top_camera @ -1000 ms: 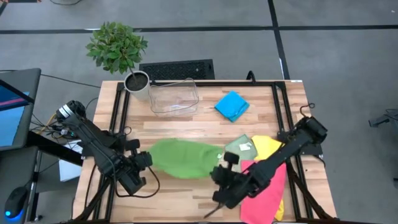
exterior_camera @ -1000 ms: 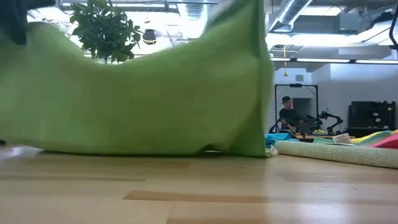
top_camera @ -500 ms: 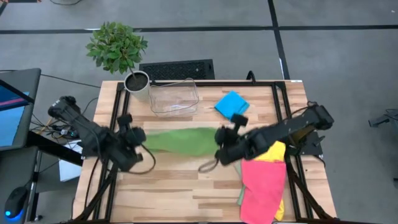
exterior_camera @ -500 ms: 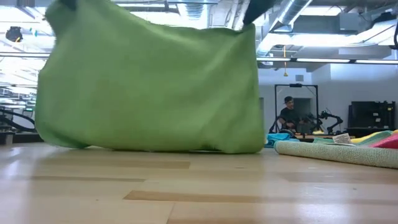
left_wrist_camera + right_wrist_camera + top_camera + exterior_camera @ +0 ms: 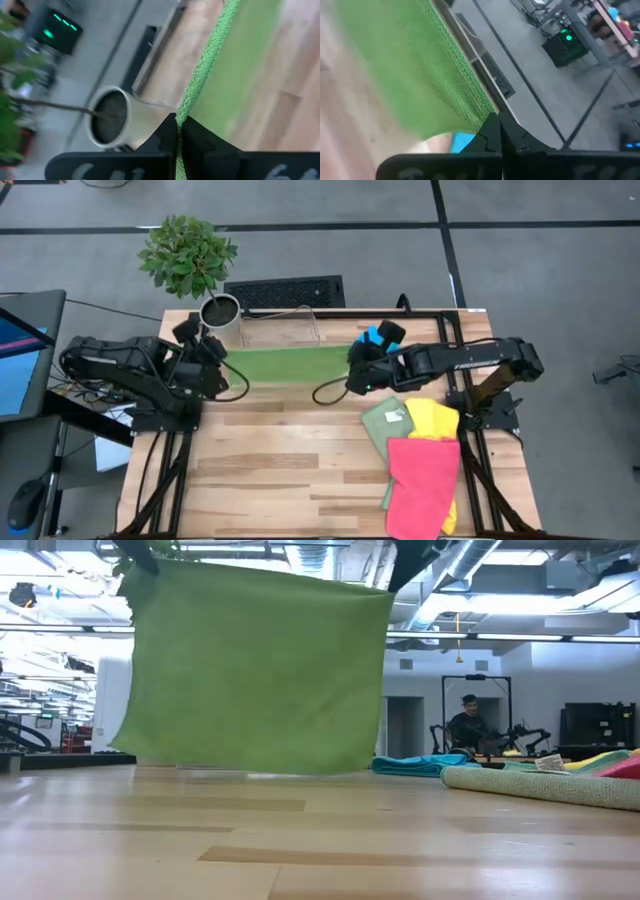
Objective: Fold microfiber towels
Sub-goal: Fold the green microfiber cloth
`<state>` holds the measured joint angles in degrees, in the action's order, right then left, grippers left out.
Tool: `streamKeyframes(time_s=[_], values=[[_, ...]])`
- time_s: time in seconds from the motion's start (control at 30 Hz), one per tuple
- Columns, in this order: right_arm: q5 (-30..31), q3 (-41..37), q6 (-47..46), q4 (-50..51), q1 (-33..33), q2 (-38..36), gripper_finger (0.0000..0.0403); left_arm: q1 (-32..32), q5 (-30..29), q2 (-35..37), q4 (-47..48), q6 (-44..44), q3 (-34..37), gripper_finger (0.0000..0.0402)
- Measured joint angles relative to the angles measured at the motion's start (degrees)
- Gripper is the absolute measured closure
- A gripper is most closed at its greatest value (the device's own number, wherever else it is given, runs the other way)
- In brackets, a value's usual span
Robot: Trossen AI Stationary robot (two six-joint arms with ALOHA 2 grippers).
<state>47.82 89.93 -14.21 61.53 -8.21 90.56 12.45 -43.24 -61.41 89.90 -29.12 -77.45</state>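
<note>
A bright green microfiber towel hangs spread out as a flat sheet over the far part of the table, held between my two grippers. My left gripper is shut on its upper left corner and my right gripper on its upper right corner. Whether the lower edge touches the table I cannot tell. A folded blue towel lies behind my right gripper. Sage green, yellow and pink towels lie stacked at the near right. My left gripper pinches the towel's upper edge at its left corner between its two fingers, slanting down from the table's left. The edge runs taut away from the fingers and the cloth hangs below. My right gripper pinches the upper edge at the right corner between its two fingers, slanting down from the table's right. The towel hangs below it as a flat sheet.
A clear plastic bin stands just behind the hanging towel. A potted plant in a pale pot sits at the far left corner, close to my left gripper. Bare wood stretches across the near half of the table.
Both grippers have risen and gone toward the table's far edge, staying shut on the green towel. The towel, which lay bunched and sagging on the table, is now drawn up into a flat hanging sheet with a taut upper edge.
</note>
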Motion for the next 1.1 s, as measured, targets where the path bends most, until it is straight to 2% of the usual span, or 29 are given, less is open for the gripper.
streamKeyframes(time_s=[0.13,0.27,0.4,0.53,0.73,0.9,1.1], values=[[-1.6,-0.4,-4.4,0.8,-4.7,0.7,0.0397,1.7,6.0,0.0,0.2,-4.9,1.8,0.0401],[-3.2,-4.1,-12.5,-0.8,-11.2,1.4,0.0397,6.1,10.7,-0.6,-1.0,-12.0,8.1,0.0401],[-5.9,-8.9,-22.6,-4.3,-18.3,3.5,0.0397,12.7,16.5,-1.4,-7.7,-19.0,16.0,0.0401],[-8.8,-11.5,-31.7,-7.7,-25.4,8.3,0.0397,20.2,22.0,-2.9,-18.2,-25.7,21.7,0.0401],[-9.6,-9.6,-42.4,-8.5,-33.2,14.6,0.0396,31.7,24.9,-8.5,-30.7,-36.5,23.2,0.0401],[-9.9,-8.4,-44.3,-10.3,-35.9,16.7,0.0392,37.3,26.9,-14.1,-33.9,-41.7,23.1,0.0401],[-9.0,-8.3,-41.0,-8.0,-31.6,16.4,0.0391,36.0,24.8,-15.9,-29.1,-43.0,23.1,0.0401]])
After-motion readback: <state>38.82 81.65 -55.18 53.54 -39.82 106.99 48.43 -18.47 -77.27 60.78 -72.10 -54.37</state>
